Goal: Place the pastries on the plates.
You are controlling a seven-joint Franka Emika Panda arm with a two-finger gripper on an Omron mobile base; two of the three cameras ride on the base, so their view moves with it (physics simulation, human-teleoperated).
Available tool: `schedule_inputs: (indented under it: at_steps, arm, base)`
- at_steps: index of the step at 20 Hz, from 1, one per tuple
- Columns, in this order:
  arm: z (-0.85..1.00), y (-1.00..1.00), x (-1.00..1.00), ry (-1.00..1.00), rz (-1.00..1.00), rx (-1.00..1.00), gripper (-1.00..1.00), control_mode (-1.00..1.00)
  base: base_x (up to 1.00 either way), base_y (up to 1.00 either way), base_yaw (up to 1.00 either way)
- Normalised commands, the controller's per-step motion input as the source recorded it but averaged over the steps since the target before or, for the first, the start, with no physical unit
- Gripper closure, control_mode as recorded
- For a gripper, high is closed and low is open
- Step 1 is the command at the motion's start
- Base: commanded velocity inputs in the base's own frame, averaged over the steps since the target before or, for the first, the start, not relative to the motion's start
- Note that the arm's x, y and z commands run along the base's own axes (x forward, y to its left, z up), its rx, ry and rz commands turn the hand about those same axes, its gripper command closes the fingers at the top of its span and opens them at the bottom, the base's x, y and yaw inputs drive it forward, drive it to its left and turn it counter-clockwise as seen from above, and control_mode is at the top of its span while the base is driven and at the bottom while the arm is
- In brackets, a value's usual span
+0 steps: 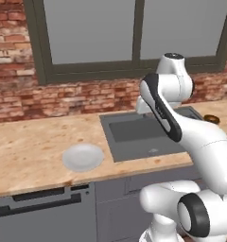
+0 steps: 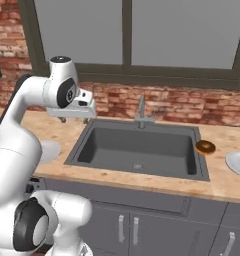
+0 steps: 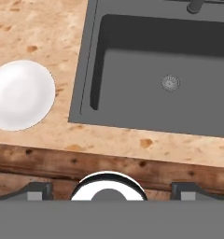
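The hand (image 2: 74, 119) hangs high over the bench (image 1: 25, 146) near the sink's (image 2: 137, 145) left front corner, carrying nothing; its tips sit well apart at the bottom of the hand view, so I judge it open, likely held up to survey before any reach. One plate (image 1: 82, 157) lies bare on the bench left of the sink, at about nine o'clock in the hand view, near the front edge. The doughnut (image 2: 205, 146) rests just beside the sink's right rim, with the second plate (image 2: 239, 164) at its four o'clock, cut by the frame. Open bench surrounds both plates; the basin between them must be crossed.
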Motion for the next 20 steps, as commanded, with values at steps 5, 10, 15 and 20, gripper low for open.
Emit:
schedule_inputs:
  at_steps: [5, 10, 15, 20]
  arm:
    - [0.0, 0.0, 0.0, 0.0, 0.0, 0.0, -1.0, 1.0]
    - [0.0, 0.0, 0.0, 0.0, 0.0, 0.0, -1.0, 1.0]
    - [0.0, 0.0, 0.0, 0.0, 0.0, 0.0, -1.0, 1.0]
    - [0.0, 0.0, 0.0, 0.0, 0.0, 0.0, -1.0, 1.0]
  base:
    - [-0.1, -0.99, -0.12]
    - [0.0, -1.0, -0.1]
    - [0.02, -1.0, -0.03]
    - [0.22, -0.94, 0.0]
